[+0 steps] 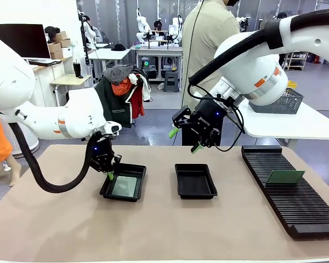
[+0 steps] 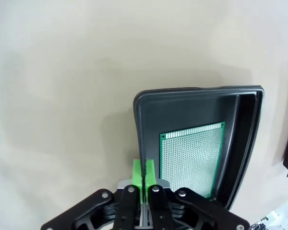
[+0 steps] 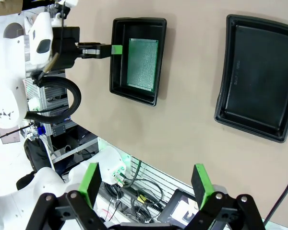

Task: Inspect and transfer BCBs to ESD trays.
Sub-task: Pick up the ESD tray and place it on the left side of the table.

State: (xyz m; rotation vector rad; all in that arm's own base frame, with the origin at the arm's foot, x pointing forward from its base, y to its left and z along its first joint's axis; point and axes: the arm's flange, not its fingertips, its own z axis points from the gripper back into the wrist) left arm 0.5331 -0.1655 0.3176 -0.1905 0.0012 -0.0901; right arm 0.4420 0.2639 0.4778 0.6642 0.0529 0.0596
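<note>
Left gripper (image 2: 144,175): we see its pads pinched together on the side rim of the left tray (image 2: 192,103).
Right gripper (image 3: 146,184): spread wide, empty, above the empty tray (image 1: 195,181).
Board (image 2: 191,160): flat inside the left tray, speckled face up, long axis along the tray's long side.
Handling: we judge it light, thin, stiff; pinch an edge.

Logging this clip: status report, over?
Left gripper shut on left tray rim. Right gripper open, empty. One BCB in that tray; other tray empty. No obstruction.
</note>
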